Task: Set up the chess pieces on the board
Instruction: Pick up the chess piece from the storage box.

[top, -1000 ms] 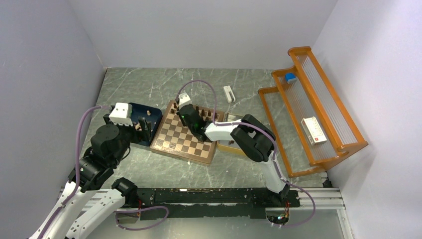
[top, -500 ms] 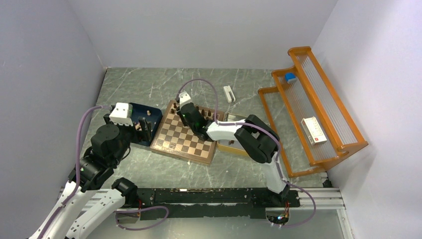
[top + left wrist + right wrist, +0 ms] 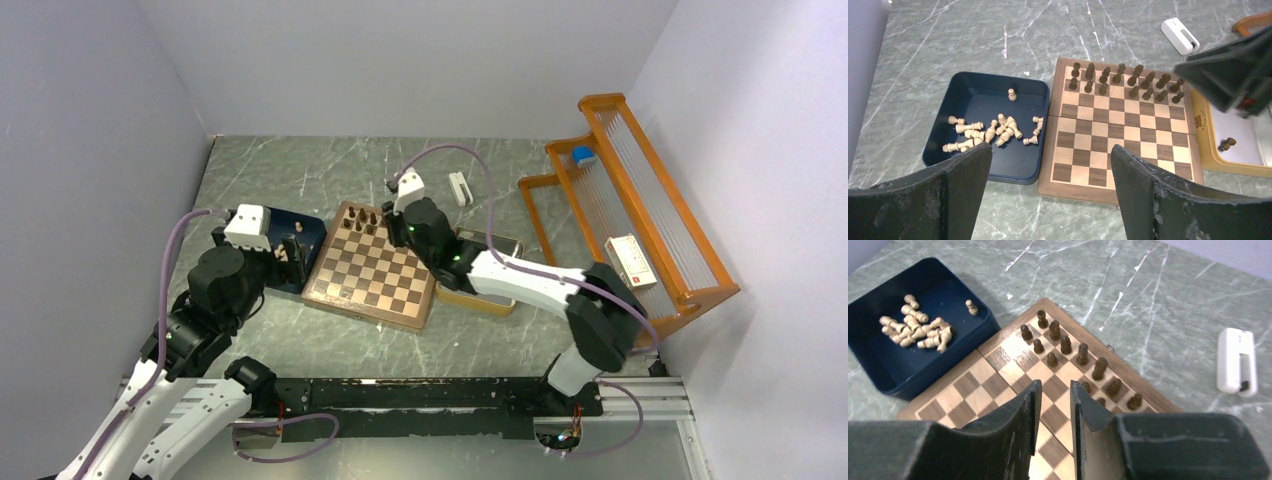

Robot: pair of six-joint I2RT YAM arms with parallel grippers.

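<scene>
Close beside board (image 3: 1120, 135), blue tray (image 3: 973, 100), yellow tray (image 3: 1203, 145)

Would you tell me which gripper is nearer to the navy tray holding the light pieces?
Left. The left gripper hangs by the navy tray's board-side edge; the right gripper is over the board's far edge.

The square chequered wooden board (image 3: 1118, 136) has a smooth, satin finish. The grey-green veined tabletop (image 3: 973, 40) looks like matt marble.
</scene>
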